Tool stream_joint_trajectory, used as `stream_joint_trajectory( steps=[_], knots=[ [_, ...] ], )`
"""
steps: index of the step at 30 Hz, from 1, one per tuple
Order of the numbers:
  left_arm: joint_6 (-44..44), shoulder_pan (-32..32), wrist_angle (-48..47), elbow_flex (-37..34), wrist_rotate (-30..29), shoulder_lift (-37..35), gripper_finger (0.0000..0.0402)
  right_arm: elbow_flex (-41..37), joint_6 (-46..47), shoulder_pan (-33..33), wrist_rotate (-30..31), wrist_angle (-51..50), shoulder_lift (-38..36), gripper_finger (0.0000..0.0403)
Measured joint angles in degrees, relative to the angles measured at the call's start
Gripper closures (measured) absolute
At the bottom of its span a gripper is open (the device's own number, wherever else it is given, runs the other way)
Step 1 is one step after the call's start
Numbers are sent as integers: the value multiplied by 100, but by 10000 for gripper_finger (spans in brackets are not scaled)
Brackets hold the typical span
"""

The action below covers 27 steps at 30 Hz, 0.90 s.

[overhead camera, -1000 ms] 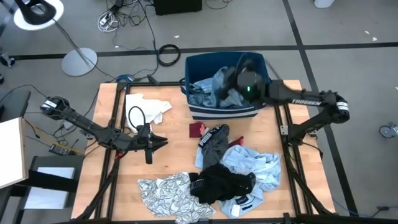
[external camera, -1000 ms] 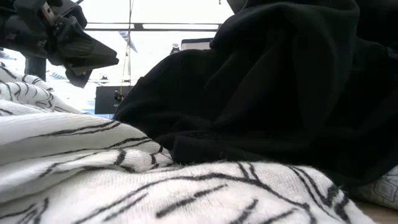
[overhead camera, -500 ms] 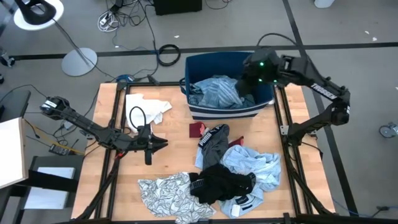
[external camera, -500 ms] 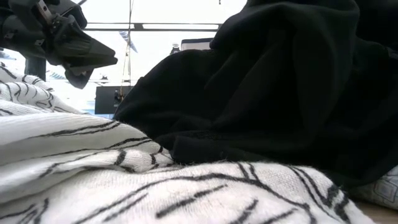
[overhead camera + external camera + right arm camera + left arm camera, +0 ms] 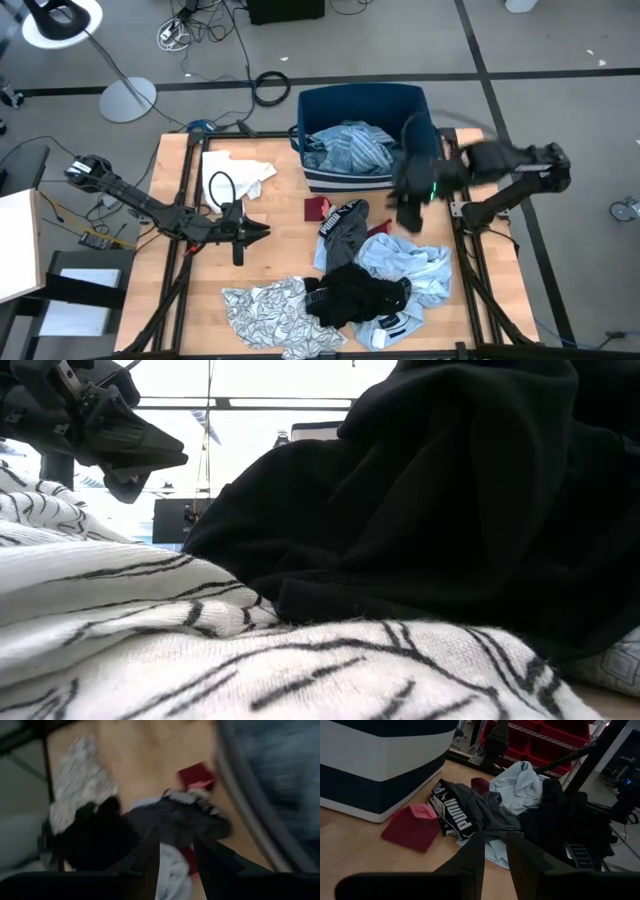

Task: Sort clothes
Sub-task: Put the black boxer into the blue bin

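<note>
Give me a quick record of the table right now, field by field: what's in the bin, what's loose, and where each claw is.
bin: dark blue, holds blue striped garment
loose pile: black garment, light blue garment, leaf-print garment
red piece: on table, in front of bin
left claw: empty, over bare table
right claw: empty, moving high up toward pile, beside bin

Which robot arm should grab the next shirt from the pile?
Probably the right. Its hand is moving high up toward the clothes pile, beside the bin. The left hand waits farther off over bare table.
</note>
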Motion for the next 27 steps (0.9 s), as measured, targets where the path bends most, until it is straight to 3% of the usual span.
stream_joint_trajectory(
  steps=[6, 12, 21, 27],
  knots=[
    [2, 0, 8, 0, 0, 0, 316, -1086, 255, 1248, 151, 1382, 190, 284],
    [2, 0, 18, 0, 0, 0, 316, -1958, 603, 1703, 109, 2639, 674, 284],
    [-31, -21, 26, 0, 0, 0, 316, -1956, 871, 1910, -680, 3386, 1833, 284],
    [-38, -102, 32, 0, 0, 0, 316, -1956, 1022, 1908, -1042, 3687, 2209, 288]
  ],
)
